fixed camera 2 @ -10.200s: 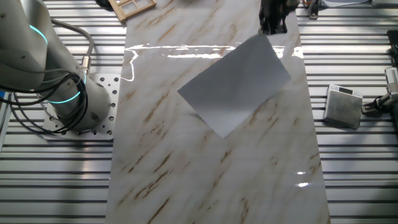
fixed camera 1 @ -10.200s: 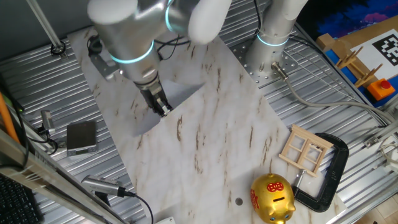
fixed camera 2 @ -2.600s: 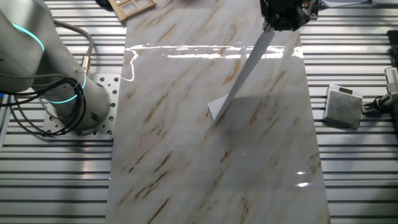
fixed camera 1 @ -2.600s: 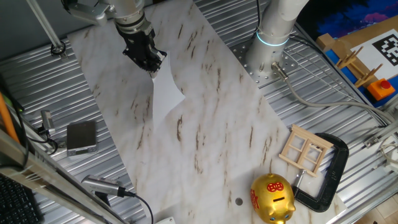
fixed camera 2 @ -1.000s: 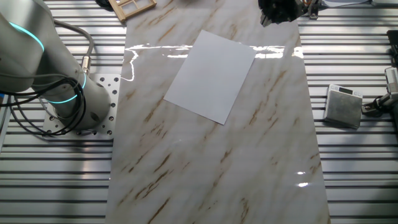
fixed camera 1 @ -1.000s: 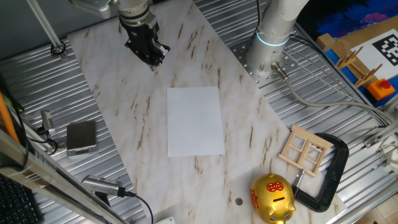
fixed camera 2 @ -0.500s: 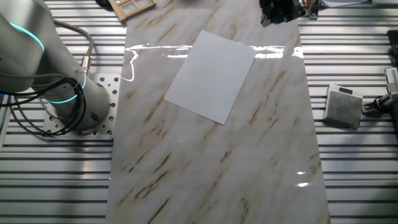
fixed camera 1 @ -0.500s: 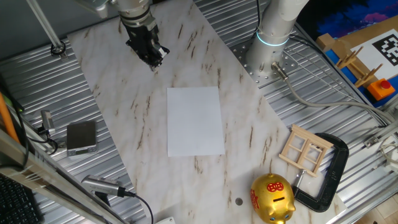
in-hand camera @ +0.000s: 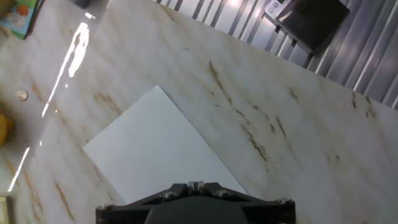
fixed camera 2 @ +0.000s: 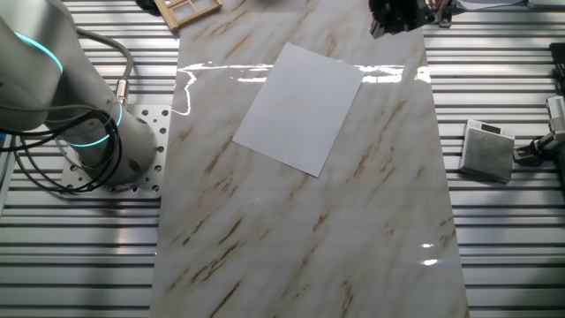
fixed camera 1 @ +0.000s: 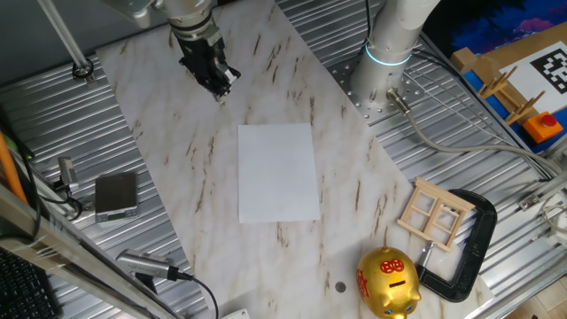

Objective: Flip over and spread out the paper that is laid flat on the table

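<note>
The paper (fixed camera 1: 277,173) is a plain white sheet lying flat and spread out on the marble table (fixed camera 1: 168,133), near its middle. It also shows in the other fixed view (fixed camera 2: 298,108) and in the hand view (in-hand camera: 155,149). My gripper (fixed camera 1: 217,81) hangs above the table's far end, apart from the sheet and beyond its far short edge. It sits at the top edge of the other fixed view (fixed camera 2: 395,18). In the hand view the fingertips (in-hand camera: 196,185) meet with nothing between them.
A gold piggy bank (fixed camera 1: 387,282), a wooden frame (fixed camera 1: 434,213) and a black clamp (fixed camera 1: 474,244) sit at the table's near right end. A small grey pad (fixed camera 1: 116,195) lies on the ribbed metal at left. The arm's base (fixed camera 1: 385,71) stands at right.
Earlier the gripper held the sheet by a corner and lifted it hanging; since then the sheet has lain flat and released. Over the last second only the arm and gripper have moved, slightly.
</note>
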Action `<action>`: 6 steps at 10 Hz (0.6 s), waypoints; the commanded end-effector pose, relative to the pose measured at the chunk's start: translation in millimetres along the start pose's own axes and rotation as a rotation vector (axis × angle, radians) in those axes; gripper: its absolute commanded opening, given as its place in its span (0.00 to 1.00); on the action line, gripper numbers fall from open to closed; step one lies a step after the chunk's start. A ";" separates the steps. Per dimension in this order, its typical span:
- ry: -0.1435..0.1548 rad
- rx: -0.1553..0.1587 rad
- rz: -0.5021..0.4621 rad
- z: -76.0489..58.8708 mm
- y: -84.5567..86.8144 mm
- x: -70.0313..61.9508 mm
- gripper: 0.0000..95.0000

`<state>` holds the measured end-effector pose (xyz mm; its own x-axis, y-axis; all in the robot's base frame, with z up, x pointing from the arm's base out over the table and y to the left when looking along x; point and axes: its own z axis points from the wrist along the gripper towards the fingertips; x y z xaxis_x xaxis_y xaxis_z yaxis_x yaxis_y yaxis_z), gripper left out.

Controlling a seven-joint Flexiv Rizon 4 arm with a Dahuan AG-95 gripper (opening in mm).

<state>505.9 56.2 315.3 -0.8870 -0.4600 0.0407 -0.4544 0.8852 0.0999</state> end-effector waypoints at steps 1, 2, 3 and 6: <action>-0.026 0.011 -0.023 26.3 -14.3 0.7 0.00; -0.052 0.014 -0.058 53.8 -32.2 -0.5 0.00; -0.056 0.013 -0.080 67.1 -45.5 -2.2 0.00; -0.047 0.017 -0.155 89.5 -89.7 -5.9 0.00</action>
<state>542.6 -8.1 220.9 -0.8175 -0.5755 -0.0205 -0.5749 0.8136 0.0869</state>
